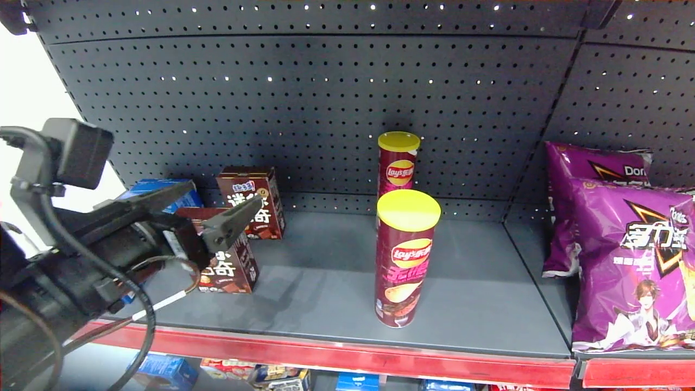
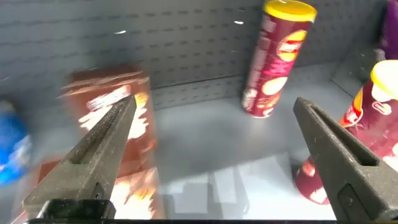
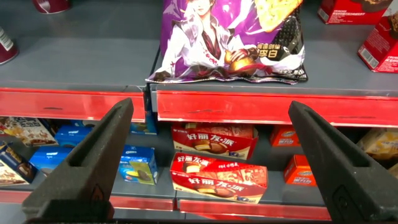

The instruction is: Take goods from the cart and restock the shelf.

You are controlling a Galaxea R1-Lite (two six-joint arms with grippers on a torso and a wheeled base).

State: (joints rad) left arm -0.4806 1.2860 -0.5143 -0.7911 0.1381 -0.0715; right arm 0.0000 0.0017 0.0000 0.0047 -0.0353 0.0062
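Nearest the camera, the left gripper point(image 1: 226, 191) is positioned over the left end of the shelf point(image 1: 326, 282), its two dark fingers spread wide apart with nothing between them. Just past the fingers, two brown boxes are stood near that left end: the front brown box point(image 1: 231, 269) toward the front edge and the rear brown box point(image 1: 255, 198) against the back wall point(image 1: 326, 108). A blue box point(image 1: 157, 190) is tucked into the back left corner. At the middle of the shelf two tall chip cans are stood upright, long axes vertical and yellow lids up: the front can point(image 1: 404, 260) close to the front edge, the rear can point(image 1: 398, 163) behind it by the back wall. Purple snack bags point(image 1: 630, 260) are propped on the adjoining section at the right end. The right gripper point(image 3: 211, 104) is likewise spread wide and empty, and is faced toward the red front rail point(image 3: 249, 106) beneath one purple bag, with red boxes point(image 3: 217, 174) on the lower shelves below. With both grippers empty, a fetch from the cart is judged to be the step in hand. The bare stretch between the brown boxes and the cans lies ahead and to the right of the left jaws, so the left arm is judged the nearer for filling it. A can would have to be carried upright, its long axis crossing the line between the fingers.
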